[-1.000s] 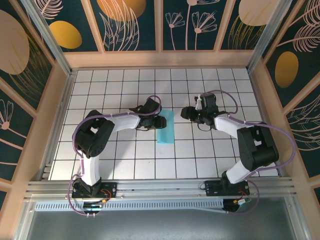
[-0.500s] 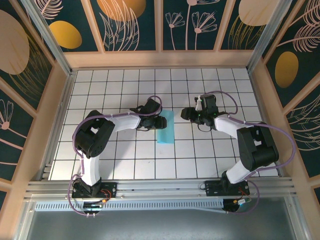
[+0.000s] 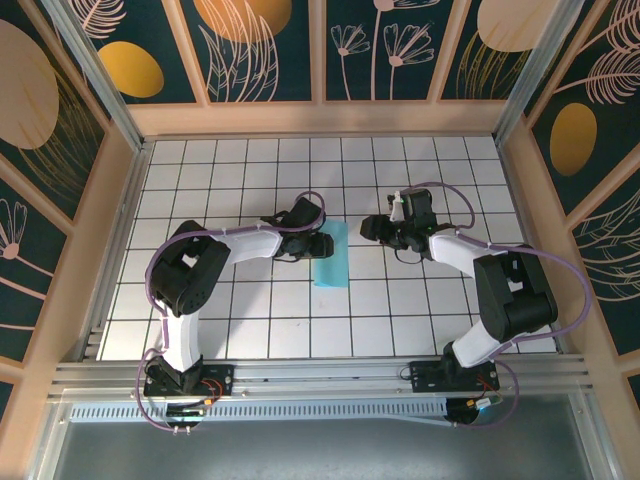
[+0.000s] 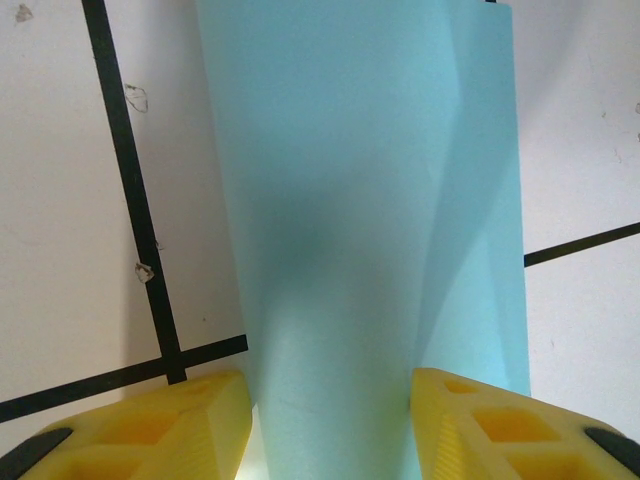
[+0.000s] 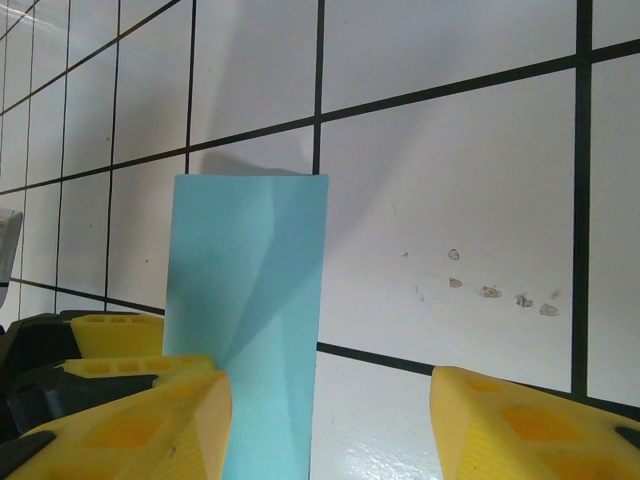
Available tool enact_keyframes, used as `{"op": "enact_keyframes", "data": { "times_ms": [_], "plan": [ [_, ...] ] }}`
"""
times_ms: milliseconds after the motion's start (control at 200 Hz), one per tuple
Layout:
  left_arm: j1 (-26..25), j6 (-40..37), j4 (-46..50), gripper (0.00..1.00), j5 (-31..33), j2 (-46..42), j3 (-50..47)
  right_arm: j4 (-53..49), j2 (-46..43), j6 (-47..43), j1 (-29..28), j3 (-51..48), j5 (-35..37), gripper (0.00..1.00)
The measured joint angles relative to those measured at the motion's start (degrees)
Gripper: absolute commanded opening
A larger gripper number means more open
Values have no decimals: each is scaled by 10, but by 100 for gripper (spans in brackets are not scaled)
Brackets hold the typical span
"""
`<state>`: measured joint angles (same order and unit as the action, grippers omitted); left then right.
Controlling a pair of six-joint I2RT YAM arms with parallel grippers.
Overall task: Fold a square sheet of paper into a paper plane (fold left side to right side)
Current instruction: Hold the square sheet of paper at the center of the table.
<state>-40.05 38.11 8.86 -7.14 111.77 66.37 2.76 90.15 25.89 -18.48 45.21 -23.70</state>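
Halfway through the first fold: the blue sheet of paper [image 3: 331, 255] lay mid-table as a narrow strip, its left half apparently brought over onto the right, one tile wide and about two long. From the wrist view the top layer [image 4: 350, 200] looked bowed and shadowed rather than flat, so the fold seemed laid over but not yet creased.

The left gripper [image 3: 318, 243] sat low at the strip's left edge, its arm curled in from the left and reaching across the tiled table [image 3: 250, 320]. Its yellow fingers [image 4: 160, 425] stood part-way apart with the paper filling the gap between them. Whether they were squeezing the sheet or merely straddling it, I could not tell.

The right gripper [image 3: 368, 228] hovered just beside the strip's far right corner, elbow bent back toward its base. Its jaws were spread with bare tile between them, holding nothing. In its own view [image 5: 330, 385] the strip [image 5: 245, 300] ran away from its left finger.

The next move probably calls for flattening — pressing the lifted layer down and running along the folded edge to set a sharp crease, without dragging the thin paper out of line.
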Motion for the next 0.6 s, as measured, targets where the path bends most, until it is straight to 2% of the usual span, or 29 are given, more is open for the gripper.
{"op": "enact_keyframes", "data": {
  "times_ms": [601],
  "plan": [
    [0, 12, 1, 49, 2, 2, 1, 0, 3, 2, -11, 0, -4, 55]
  ]
}}
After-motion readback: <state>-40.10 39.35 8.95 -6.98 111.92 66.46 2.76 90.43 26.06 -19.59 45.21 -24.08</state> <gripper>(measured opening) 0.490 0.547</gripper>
